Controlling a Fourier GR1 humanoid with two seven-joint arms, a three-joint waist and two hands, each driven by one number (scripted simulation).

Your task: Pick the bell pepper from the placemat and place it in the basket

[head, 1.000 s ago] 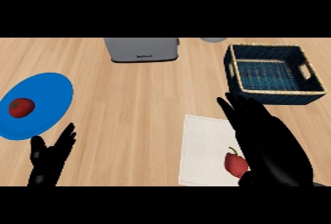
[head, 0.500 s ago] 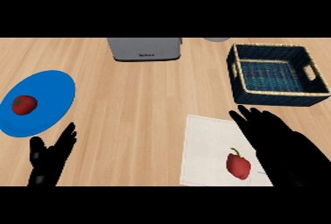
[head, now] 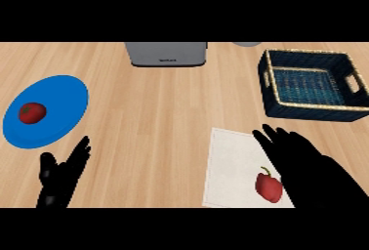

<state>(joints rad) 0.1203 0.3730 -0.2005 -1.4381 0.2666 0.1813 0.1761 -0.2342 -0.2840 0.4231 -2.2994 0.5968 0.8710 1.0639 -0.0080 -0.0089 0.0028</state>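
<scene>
Your counter [head: 158,112] was pale wood, and on it sat the blue plate [head: 61,97] at the left with a red tomato [head: 31,112] on it, the dark woven basket [head: 310,110] at the far right, a grey appliance [head: 166,53] at the far edge, and the white placemat [head: 231,166] near you. The right robot hand [head: 302,156] lay over the placemat's right side, fingers straight and spread, holding nothing. The bell pepper [head: 269,186] sat on the placemat just to the left of that hand, beside the palm, its stem pointing away from you, so its long axis ran front to back. Whether hand and pepper touched, you couldn't tell. The left robot hand [head: 63,176] rested open, well apart, at the lower left. The right one was clearly nearer, and would likely need to shift left and curl around the pepper.
</scene>
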